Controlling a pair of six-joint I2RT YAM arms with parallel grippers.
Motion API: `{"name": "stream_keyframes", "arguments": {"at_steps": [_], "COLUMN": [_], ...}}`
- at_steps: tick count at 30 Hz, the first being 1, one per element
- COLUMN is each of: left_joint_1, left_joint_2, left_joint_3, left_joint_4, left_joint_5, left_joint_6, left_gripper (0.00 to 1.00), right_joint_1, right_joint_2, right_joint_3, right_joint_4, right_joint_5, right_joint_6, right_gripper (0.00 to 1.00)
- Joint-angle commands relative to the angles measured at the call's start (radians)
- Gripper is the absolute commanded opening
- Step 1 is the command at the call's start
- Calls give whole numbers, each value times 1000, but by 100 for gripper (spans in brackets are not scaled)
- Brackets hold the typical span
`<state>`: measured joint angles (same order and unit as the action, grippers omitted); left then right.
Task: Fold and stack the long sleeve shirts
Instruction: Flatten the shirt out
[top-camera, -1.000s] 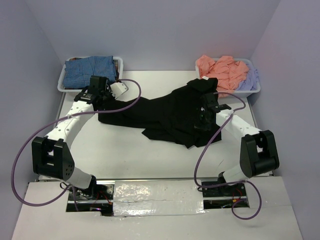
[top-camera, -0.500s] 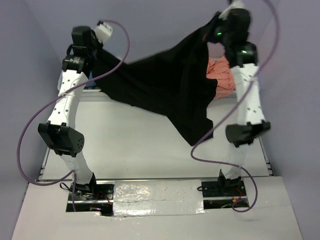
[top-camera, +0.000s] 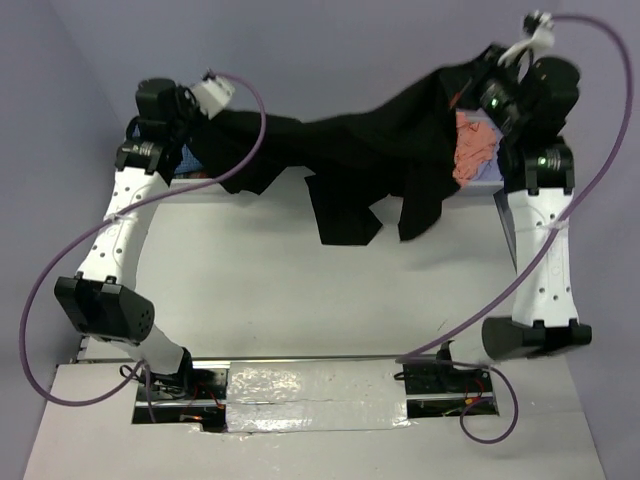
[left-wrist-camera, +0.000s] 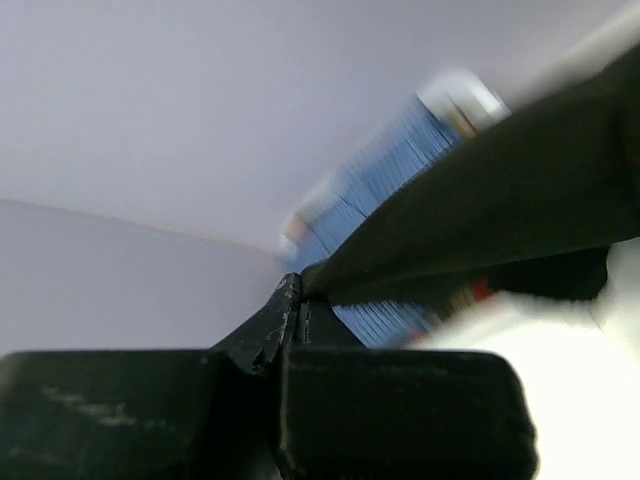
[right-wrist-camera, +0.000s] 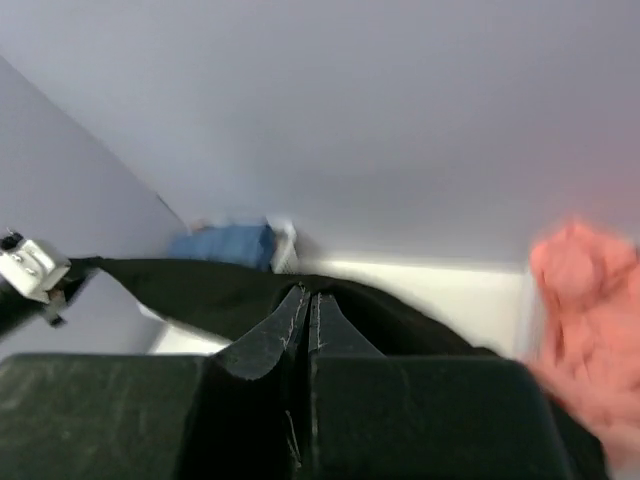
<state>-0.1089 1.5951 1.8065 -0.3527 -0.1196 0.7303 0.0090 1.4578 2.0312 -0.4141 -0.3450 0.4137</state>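
Black shirt now stretched wider, clamped by left pincer, right pincer.

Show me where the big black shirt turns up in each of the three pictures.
Top external: the black shirt hangs stretched across the upper middle.
Left wrist: dark band from centre to right edge.
Right wrist: low across the middle, reaching in from the left.
Shared landmark: blue-checked shirt, behind it in both wrist views.
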Motion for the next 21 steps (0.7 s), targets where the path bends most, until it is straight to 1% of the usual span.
{"name": "stream_keyframes", "arguments": {"at_steps": [1, 2, 3, 4, 5, 6, 7, 8, 9, 10, 11, 12, 13, 16, 17, 21], "left_joint_1": [0, 2, 2, 2, 0, -3, -3, -12, -20, -37, -44, -52, -61, -72, -74, -94], "left_joint_2": [-124, -150, -202, -228, -251, -301, -328, -351, -403, -429, -478, -497, -510, -534, -540, -552], "left_joint_3": [-134, -216, -254, -284, -344, -378, -412, -502, -556, -670, -724, -780, -864, -952, -964, -1000], "left_joint_4": [-80, -133, -179, -237, -372, -434, -492, -541, -595, -603, -591, -544, -530, -560, -571, -632], "left_joint_5": [61, 73, 112, 142, 171, 196, 242, 253, 255, 242, 224, 203, 174, 155, 153, 156], "left_joint_6": [109, 132, 183, 217, 286, 313, 339, 390, 412, 447, 448, 443, 437, 436, 432, 442], "left_gripper": [0, 0, 0, 0, 0, 0, 0, 0, 0, 0, 0, 0, 0, 0, 0, 0], "right_joint_1": [-1, -1, -1, -1, -1, -1, -1, -1, -1, -1, -1, -1, -1, -1, -1, -1], "right_joint_2": [-181, -286, -334, -385, -477, -517, -557, -624, -651, -700, -721, -738, -769, -803, -823, -860], "right_joint_3": [-319, -395, -534, -599, -665, -728, -841, -891, -961, -988, -1015, -1064, -1083, -1099, -1089, -1025], "right_joint_4": [17, 15, 6, -6, -40, -60, -87, -153, -191, -259, -285, -302, -333, -396, -451, -571], "right_joint_5": [-12, -11, -14, -18, -29, -41, -70, -80, -80, -62, -54, -52, -72, -91, -85, -55], "right_joint_6": [-49, -50, -47, -44, -33, -29, -32, -39, -55, -56, -52, -37, -27, -6, -4, -3], "right_gripper": [0, 0, 0, 0, 0, 0, 0, 0, 0, 0, 0, 0, 0, 0, 0, 0]}}
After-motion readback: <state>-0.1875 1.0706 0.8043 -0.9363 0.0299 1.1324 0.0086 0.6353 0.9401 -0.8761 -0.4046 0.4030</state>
